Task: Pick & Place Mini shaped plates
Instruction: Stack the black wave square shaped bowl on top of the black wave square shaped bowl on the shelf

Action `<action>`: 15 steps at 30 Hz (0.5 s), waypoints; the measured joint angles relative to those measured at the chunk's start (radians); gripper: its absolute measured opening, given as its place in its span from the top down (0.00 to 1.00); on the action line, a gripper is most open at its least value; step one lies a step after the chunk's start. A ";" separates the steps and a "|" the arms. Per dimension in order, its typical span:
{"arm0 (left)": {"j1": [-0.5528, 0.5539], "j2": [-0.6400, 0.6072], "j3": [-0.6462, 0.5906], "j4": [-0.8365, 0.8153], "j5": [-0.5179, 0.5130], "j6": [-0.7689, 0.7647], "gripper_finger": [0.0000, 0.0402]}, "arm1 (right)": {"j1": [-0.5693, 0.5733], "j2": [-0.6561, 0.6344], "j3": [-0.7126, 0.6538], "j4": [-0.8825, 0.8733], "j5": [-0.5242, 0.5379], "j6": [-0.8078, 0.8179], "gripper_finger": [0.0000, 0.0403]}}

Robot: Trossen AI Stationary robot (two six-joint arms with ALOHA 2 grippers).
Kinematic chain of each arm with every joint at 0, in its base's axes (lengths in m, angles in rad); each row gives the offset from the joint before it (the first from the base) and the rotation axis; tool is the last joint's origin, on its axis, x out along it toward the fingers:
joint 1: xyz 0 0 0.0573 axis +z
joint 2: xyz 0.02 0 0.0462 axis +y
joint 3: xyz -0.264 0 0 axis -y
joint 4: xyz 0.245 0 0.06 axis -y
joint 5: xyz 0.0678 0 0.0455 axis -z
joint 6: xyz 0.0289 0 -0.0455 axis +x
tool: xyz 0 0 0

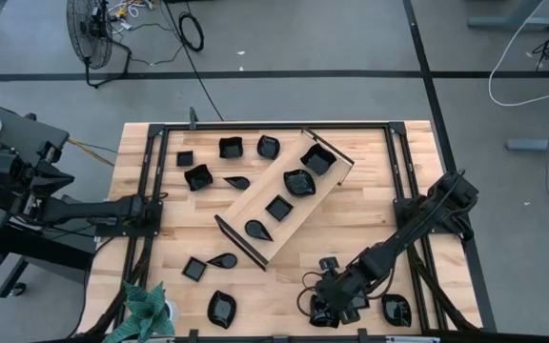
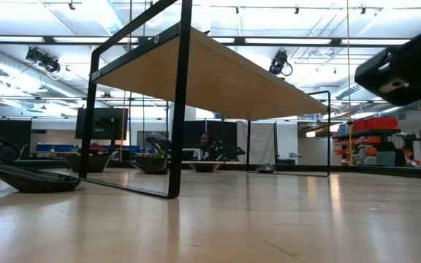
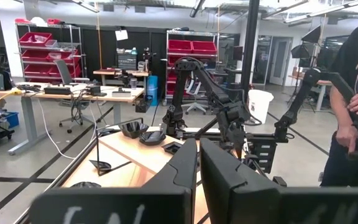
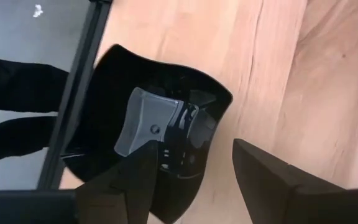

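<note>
Your right gripper (image 1: pixel 324 310) is low over the near edge of the counter (image 1: pixel 370 191), right of centre, and its fingers (image 4: pixel 272 180) stand apart. Between and just under them, the right wrist view shows a glossy black plate (image 4: pixel 160 124) with a wavy rim, lying flat on the wood beside the black frame bar at the counter's edge. One finger is over the plate's inside and the other is outside its rim, over bare wood. You cannot tell from these views whether either finger touches the plate.

Your left gripper (image 1: pixel 156 202) waits at the counter's left edge, level with the middle, with its fingers (image 3: pixel 222 180) together and nothing between them.

The tray (image 1: pixel 284 197) lies at a slant across the middle of the counter. Four plates sit in it in a row: a teardrop one (image 1: pixel 255 229) at the near end, then a square one (image 1: pixel 277 207), a leaf one (image 1: pixel 298 182) and a wavy one (image 1: pixel 318 159) at the far end.

More plates lie loose on the wood. Five are spread along the far left side near the tray (image 1: pixel 231 148). Three more lie at the near left (image 1: pixel 221 309), and one (image 1: pixel 396 310) lies just right of the right gripper.

A green plant (image 1: pixel 144 310) stands at the near left corner. In the left wrist view, a person (image 3: pixel 356 112) stands beyond the counter.
</note>
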 joint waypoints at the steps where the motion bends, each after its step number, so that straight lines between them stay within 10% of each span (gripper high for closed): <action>1: 0.000 0.000 0.000 0.000 0.000 0.000 0.94 | 0.000 0.006 0.000 0.001 0.005 0.000 0.48; 15: 0.000 0.000 0.000 0.000 0.000 0.000 0.94 | -0.001 0.057 0.000 0.049 0.035 -0.004 0.48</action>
